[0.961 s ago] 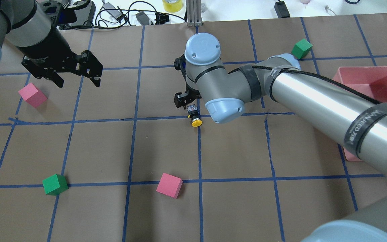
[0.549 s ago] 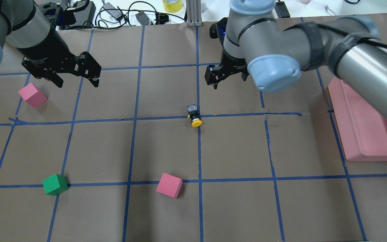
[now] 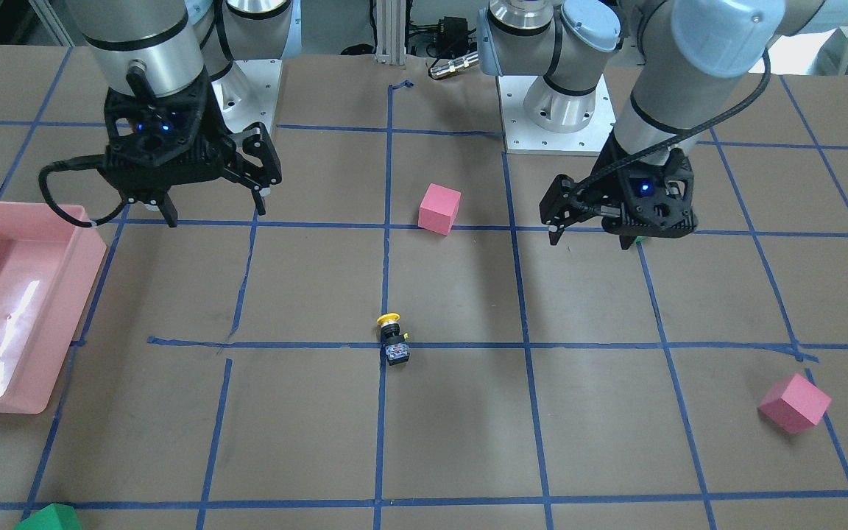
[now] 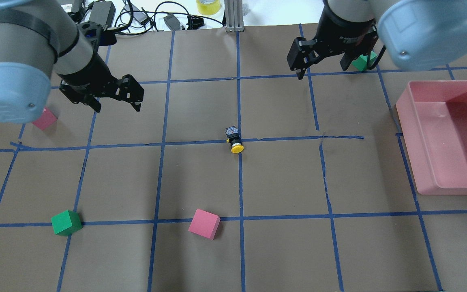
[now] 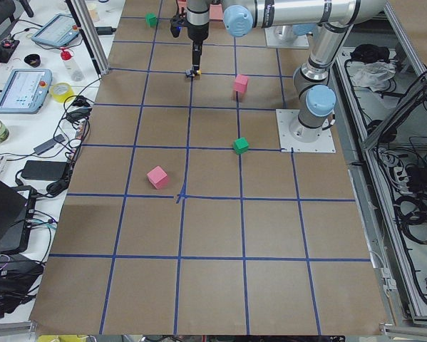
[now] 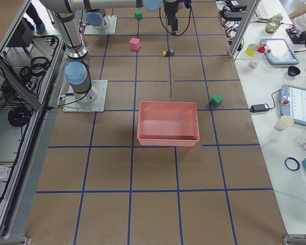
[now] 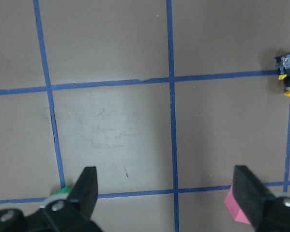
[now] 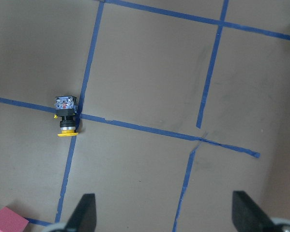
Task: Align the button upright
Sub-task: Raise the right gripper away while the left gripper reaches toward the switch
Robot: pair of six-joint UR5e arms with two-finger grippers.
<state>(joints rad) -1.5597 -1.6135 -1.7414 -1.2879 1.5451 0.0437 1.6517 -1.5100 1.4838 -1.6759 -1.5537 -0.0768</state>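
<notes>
In the front-facing view we see the button [image 3: 393, 338] lying on its side across a blue tape line [image 3: 615, 345], cap at 12 o'clock and base at 6. The right gripper [image 3: 214, 213] and the left gripper [image 3: 589, 239] hang wide open and empty, about equally far off. Overhead, the button lies near 8 o'clock from the right gripper and between 3 and 4 from the left. The left wrist view puts it near 2 o'clock, the right wrist view near 10, well apart from both.

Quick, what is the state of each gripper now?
Left gripper: open, holding nothing.
Right gripper: open, holding nothing.
</notes>
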